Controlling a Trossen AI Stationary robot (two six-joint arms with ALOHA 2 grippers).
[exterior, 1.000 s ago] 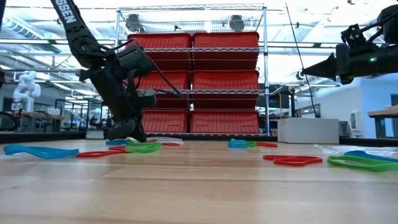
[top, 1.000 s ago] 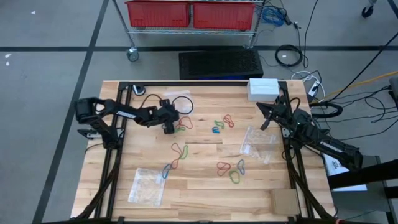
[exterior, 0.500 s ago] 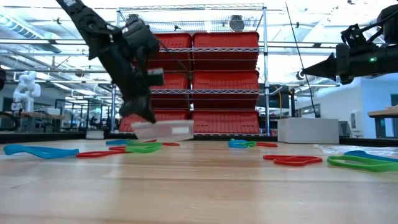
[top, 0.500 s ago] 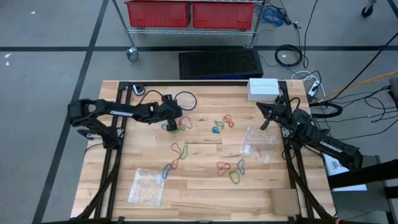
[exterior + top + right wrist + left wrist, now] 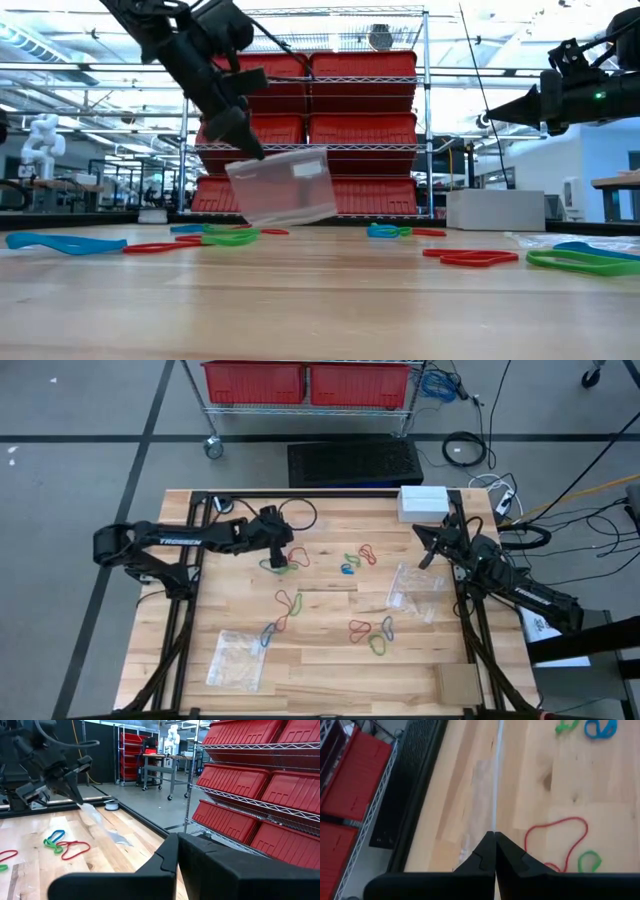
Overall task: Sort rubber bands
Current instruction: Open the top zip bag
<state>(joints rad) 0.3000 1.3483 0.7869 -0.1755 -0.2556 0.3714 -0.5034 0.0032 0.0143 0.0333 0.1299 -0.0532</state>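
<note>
My left gripper (image 5: 252, 150) is shut on a clear plastic bag (image 5: 285, 190) above the table's far left part, and also shows in the high view (image 5: 277, 548). Red and green rubber bands (image 5: 292, 560) lie just below it. More rubber bands lie at mid-table (image 5: 356, 556), in a chain (image 5: 284, 608) and in a cluster (image 5: 371, 632), flat on the wood. My right gripper (image 5: 424, 556) hovers shut at the right edge, holding nothing. My left gripper pinches the bag's upper corner (image 5: 244, 164) between its two shut fingers, which slant down from the table's left side. The bag hangs below the fingertips (image 5: 80, 796), tilted, its lower edge (image 5: 300, 218) just above the wood.
Two more clear bags lie on the table, one near left (image 5: 236, 658) and one at the right (image 5: 415, 588). A white box (image 5: 423, 502) stands at the far right corner and a cardboard piece (image 5: 458, 682) at the near right. A black cable (image 5: 298, 518) loops at the far edge.
My left gripper has risen from the table and moved a little toward the far edge, staying shut. The clear bag has come up with it, from lying flat on the wood to hanging clear under the fingertips.
</note>
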